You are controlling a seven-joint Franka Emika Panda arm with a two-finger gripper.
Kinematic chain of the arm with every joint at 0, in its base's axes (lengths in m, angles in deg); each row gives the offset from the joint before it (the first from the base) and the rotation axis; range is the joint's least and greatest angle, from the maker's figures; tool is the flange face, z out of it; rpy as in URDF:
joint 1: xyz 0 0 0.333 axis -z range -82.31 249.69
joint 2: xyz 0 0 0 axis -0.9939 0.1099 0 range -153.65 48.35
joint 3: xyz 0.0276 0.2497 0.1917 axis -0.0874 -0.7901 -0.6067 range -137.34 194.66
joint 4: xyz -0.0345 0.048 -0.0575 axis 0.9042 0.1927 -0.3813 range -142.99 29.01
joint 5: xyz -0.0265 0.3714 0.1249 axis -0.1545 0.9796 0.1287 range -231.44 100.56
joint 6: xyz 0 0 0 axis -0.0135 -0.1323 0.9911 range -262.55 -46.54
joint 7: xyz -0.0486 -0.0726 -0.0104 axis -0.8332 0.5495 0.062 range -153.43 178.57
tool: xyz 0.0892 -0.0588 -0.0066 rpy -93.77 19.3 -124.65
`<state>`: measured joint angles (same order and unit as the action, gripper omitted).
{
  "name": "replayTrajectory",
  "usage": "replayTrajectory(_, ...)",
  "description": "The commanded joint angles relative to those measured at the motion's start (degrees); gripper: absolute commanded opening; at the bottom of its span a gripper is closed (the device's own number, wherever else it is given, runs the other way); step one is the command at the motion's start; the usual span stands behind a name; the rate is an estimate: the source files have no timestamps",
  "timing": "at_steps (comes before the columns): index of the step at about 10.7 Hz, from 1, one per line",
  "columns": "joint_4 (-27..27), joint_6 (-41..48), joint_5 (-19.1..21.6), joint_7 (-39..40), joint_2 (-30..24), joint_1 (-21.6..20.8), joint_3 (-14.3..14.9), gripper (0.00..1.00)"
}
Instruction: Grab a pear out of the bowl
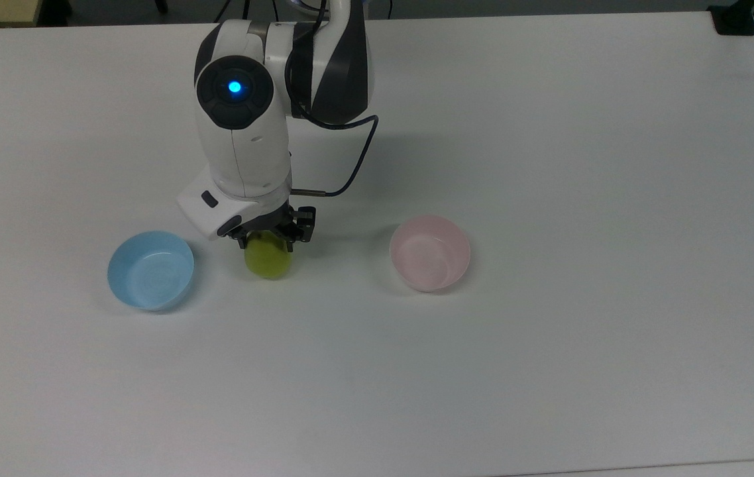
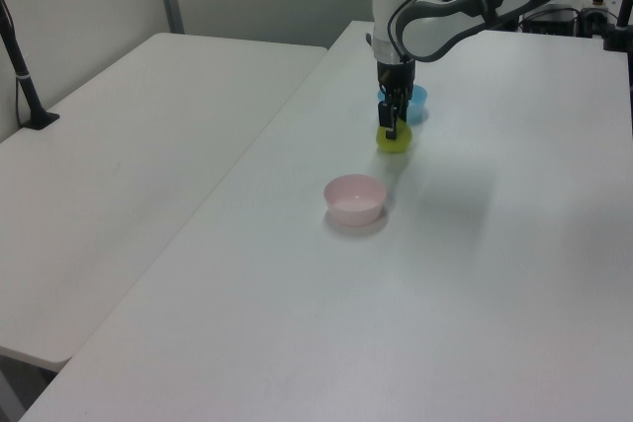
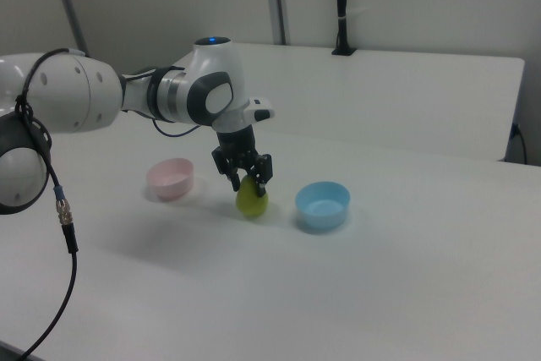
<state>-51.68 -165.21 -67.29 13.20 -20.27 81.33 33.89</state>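
Observation:
The yellow-green pear [image 1: 268, 260] is upright in my gripper [image 1: 269, 238], which is opening around its upper part. It sits low, at or just above the white table, and I cannot tell whether it touches. The pale pink bowl [image 1: 430, 253] stands to the top view's right of the pear with nothing inside. In the left view the pear [image 2: 394, 140] is under the gripper [image 2: 392, 126], beyond the pink bowl [image 2: 355, 200]. In the right view the gripper [image 3: 248, 177] is letting go of the pear [image 3: 252, 201] to the right of the pink bowl [image 3: 171, 179].
A light blue bowl [image 1: 150, 270] stands close to the pear on the top view's left, partly behind the arm in the left view [image 2: 417, 102] and to the right view's right [image 3: 322, 205]. A black cable [image 1: 357, 159] loops off the wrist.

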Motion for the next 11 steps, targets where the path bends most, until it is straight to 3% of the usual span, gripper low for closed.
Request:
replayTrajectory(1,-1.00,0.41,-0.70,0.16,-2.05,-0.28,0.05,1.00)
replayTrajectory(3,-0.83,4.77,-0.70,-0.80,-6.08,-0.28,0.13,1.00)
replayTrajectory(6,-0.82,19.51,-0.61,-0.98,-14.77,-0.02,0.13,1.00)
replayTrajectory(11,-0.74,25.20,-0.52,-1.07,-19.10,0.51,0.22,1.00)
